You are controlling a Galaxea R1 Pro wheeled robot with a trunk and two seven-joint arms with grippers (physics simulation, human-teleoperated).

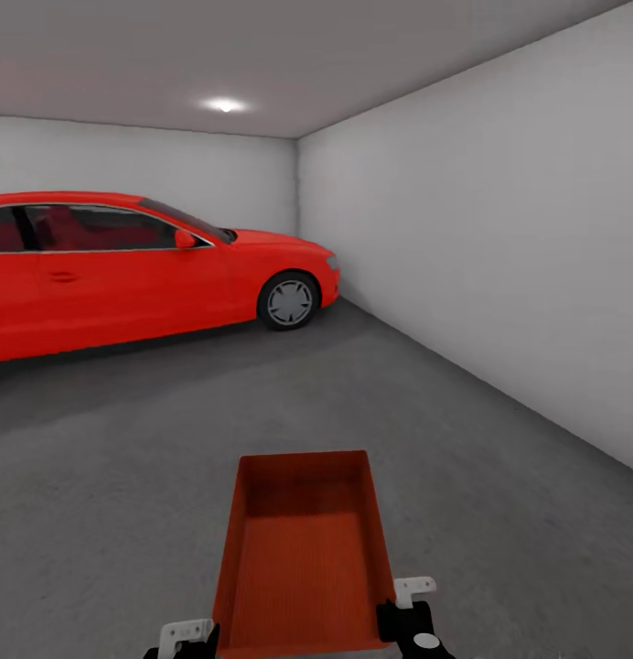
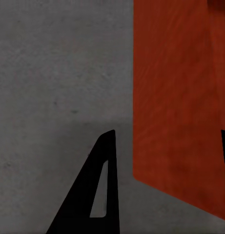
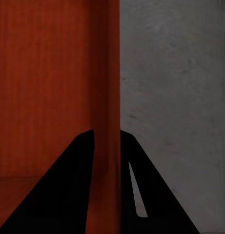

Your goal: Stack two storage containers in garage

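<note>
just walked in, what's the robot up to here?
It's in the garage carrying one red-orange storage container, open top up and empty, above the grey concrete floor. The right hand is clamped on the container's wall, one finger on each side. The left hand straddles the opposite wall, but how tightly it grips isn't clear. A red car is parked ahead to the left.
</note>
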